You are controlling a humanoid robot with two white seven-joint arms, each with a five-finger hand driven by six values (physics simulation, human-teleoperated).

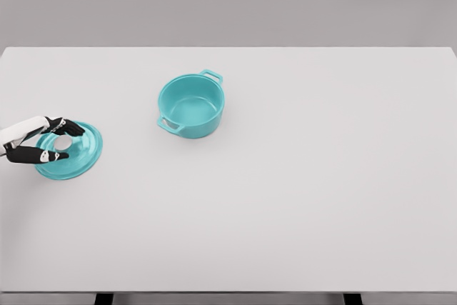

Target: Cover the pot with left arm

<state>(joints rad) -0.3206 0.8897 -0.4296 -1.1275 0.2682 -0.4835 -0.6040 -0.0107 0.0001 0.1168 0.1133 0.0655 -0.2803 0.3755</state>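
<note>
An open teal pot [191, 106] with two side handles stands upright on the white table, left of the middle. Its teal lid [80, 156] lies flat near the table's left edge, well to the left of the pot and a bit nearer to me. The lid's pale knob [63, 143] faces up. My left hand [73, 143] reaches in from the left edge and sits over the lid. Its dark fingers [70, 129] are spread on both sides of the knob, with a small gap showing, and the lid rests on the table.
The white table [307, 191] spans almost the whole view, with its front edge at the bottom and its far edge at the top. A grey wall stands behind it. Nothing lies between the lid and the pot.
</note>
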